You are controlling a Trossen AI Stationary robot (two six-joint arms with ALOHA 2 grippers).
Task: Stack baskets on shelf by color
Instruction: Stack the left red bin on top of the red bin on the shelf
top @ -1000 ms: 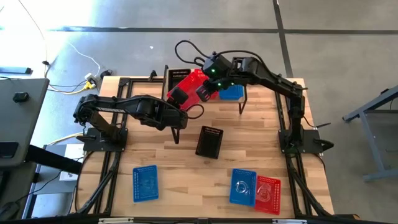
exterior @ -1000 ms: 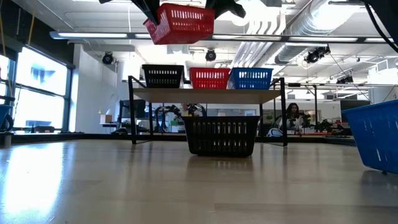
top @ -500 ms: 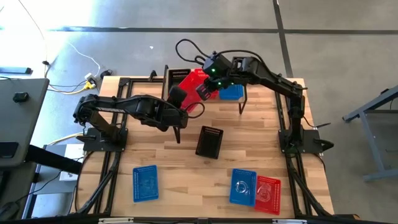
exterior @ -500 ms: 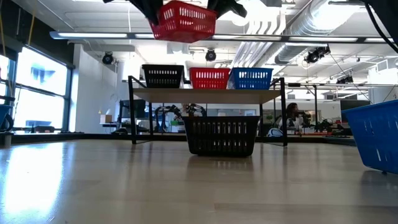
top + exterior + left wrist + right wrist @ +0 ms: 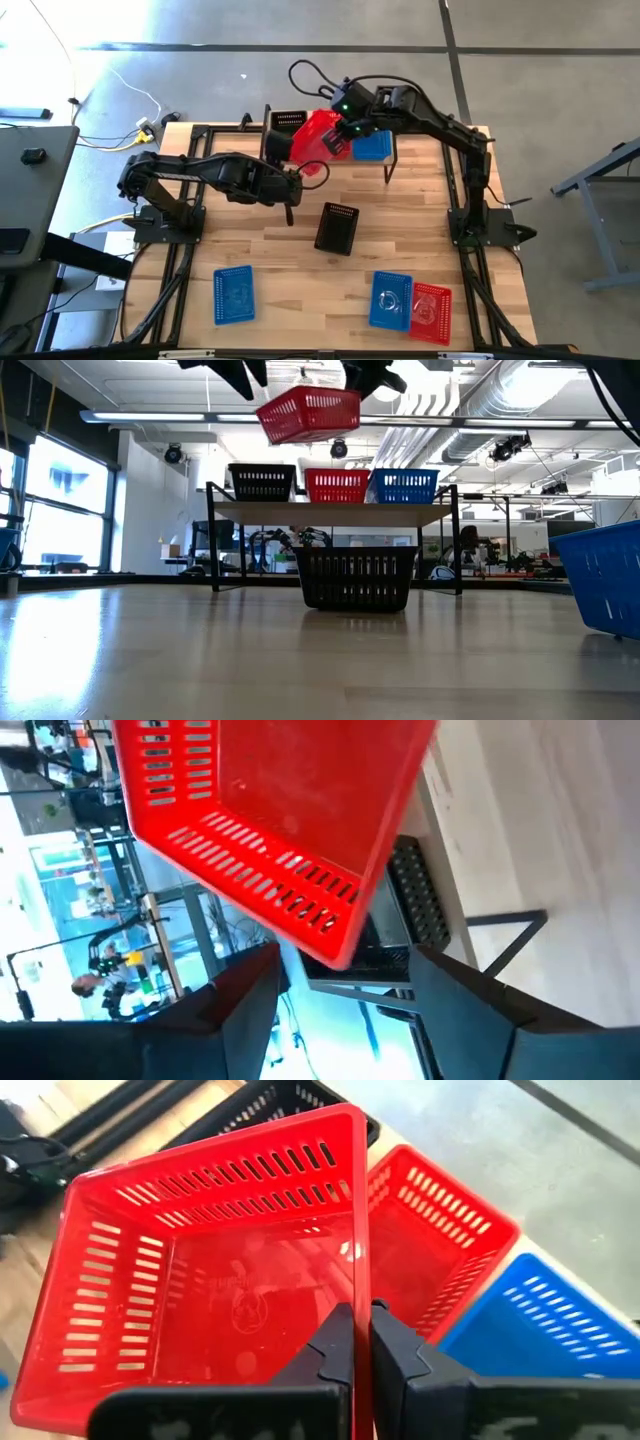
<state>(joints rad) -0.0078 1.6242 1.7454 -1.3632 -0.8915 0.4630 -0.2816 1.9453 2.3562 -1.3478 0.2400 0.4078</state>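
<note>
A red basket (image 5: 318,138) hangs in the air above the shelf (image 5: 335,512), with my right gripper (image 5: 361,1312) shut on its wall. On the shelf's plank stand a black basket (image 5: 262,482), a red basket (image 5: 337,486) and a blue basket (image 5: 404,486) in a row. My left gripper (image 5: 345,995) stands open just beside the hanging basket (image 5: 270,830), touching nothing. Another black basket (image 5: 337,228) stands on the table in front of the shelf. My right gripper pinches one side wall of the red basket at its upper rim (image 5: 357,1270), one finger inside the basket and one outside. The fingers slant down from above, coming from the table's right. The basket hangs tilted, open side up, clear of the shelf and its baskets.
Near the table's front edge lie a blue basket (image 5: 233,294), another blue basket (image 5: 391,299) and a red basket (image 5: 431,312). The shelf's black legs (image 5: 390,165) stand at the far middle. Bare wood lies between the shelf and the front baskets.
My left gripper has opened, let go of the red basket and rolled at the wrist, staying in place. The basket, now held by my right gripper alone, has swung a little toward the table's right and sunk slightly, and its tilt has changed.
</note>
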